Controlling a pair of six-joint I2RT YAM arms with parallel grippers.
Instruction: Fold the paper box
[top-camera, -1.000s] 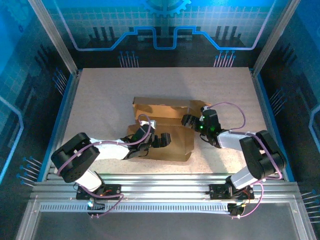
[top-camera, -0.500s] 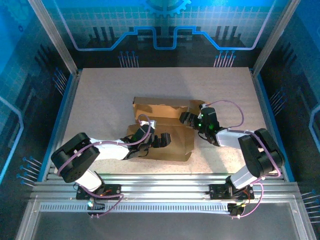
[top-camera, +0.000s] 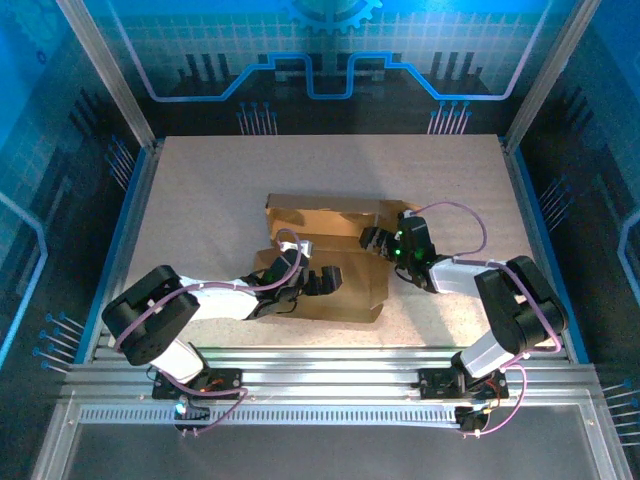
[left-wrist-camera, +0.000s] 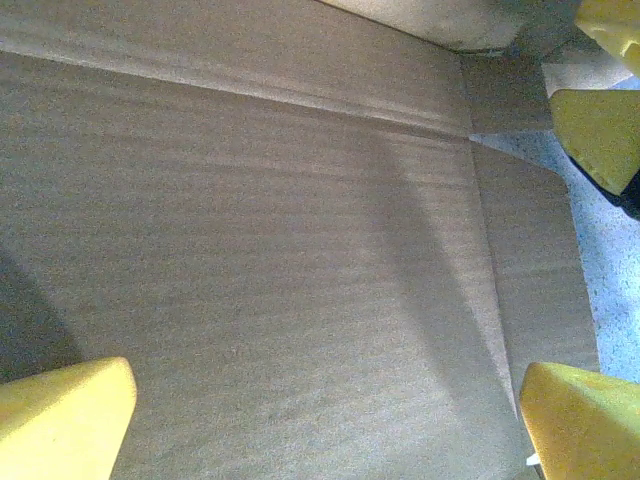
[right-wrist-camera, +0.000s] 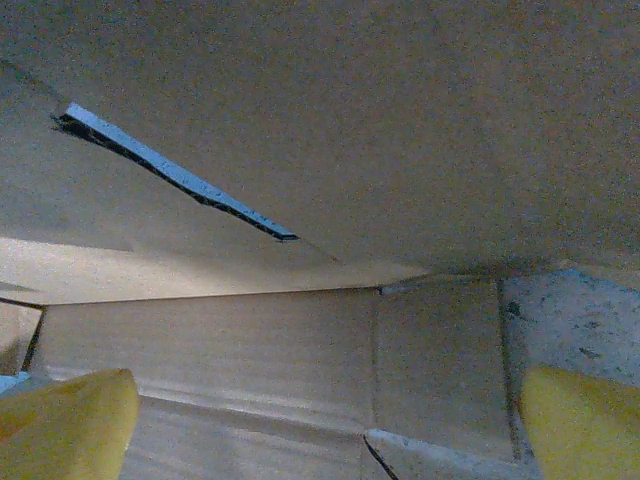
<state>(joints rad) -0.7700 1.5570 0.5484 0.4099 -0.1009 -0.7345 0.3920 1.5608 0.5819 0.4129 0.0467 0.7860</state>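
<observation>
The paper box (top-camera: 352, 297), plain brown cardboard, lies partly folded in the middle of the table, its back panel (top-camera: 320, 216) raised. My left gripper (top-camera: 322, 282) hovers open over the box's flat panel (left-wrist-camera: 250, 250), yellow fingertips (left-wrist-camera: 62, 420) wide apart with nothing between them. At the box's right end my right gripper (top-camera: 374, 240) stands open, facing the inside of the cardboard (right-wrist-camera: 250, 350) under a tilted panel with a narrow slot (right-wrist-camera: 170, 170). Its fingertips (right-wrist-camera: 578, 420) hold nothing. The right gripper's yellow fingers (left-wrist-camera: 598, 125) show at the top right of the left wrist view.
The speckled beige tabletop (top-camera: 220, 190) surrounds the box. Blue side rails (top-camera: 128, 225) border the table, and an aluminium frame (top-camera: 320, 365) runs along the near edge by the arm bases.
My right gripper has shifted a little to the left, closer to the box's right end. The left arm and the box have stayed put.
</observation>
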